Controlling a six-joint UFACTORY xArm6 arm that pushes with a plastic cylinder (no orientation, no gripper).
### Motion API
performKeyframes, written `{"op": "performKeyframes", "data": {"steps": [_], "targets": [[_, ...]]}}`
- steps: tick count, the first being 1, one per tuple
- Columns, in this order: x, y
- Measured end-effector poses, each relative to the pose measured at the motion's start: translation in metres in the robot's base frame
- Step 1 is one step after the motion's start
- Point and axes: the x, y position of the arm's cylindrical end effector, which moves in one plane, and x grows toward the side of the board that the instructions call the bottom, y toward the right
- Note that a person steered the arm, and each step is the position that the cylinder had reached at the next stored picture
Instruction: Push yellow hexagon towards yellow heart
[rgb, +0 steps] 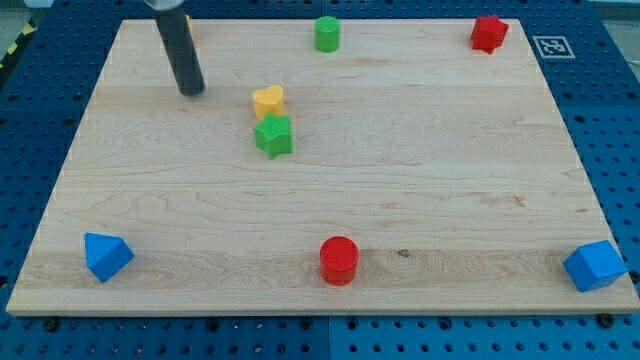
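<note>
The yellow heart (268, 100) lies on the wooden board (420, 170), left of centre in the upper half. A green star (273, 136) touches it just below. My tip (191, 91) rests on the board to the heart's left, about a rod's width and a half away. The dark rod rises from it towards the view's top left. No whole yellow hexagon shows. Only a thin yellowish sliver (190, 27) peeks out at the rod's right edge near the board's top edge, mostly hidden behind the rod.
A green cylinder (327, 33) stands at top centre and a red star (489, 33) at top right. A red cylinder (339, 260) is at bottom centre. Blue blocks sit at the bottom left (106, 256) and bottom right (595, 265) corners.
</note>
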Motion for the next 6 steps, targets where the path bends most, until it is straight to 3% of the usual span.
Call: {"op": "performKeyframes", "data": {"steps": [2,3,6], "targets": [[-0.042,-0.03],[-0.092,-0.055],[-0.123,-0.061]]}}
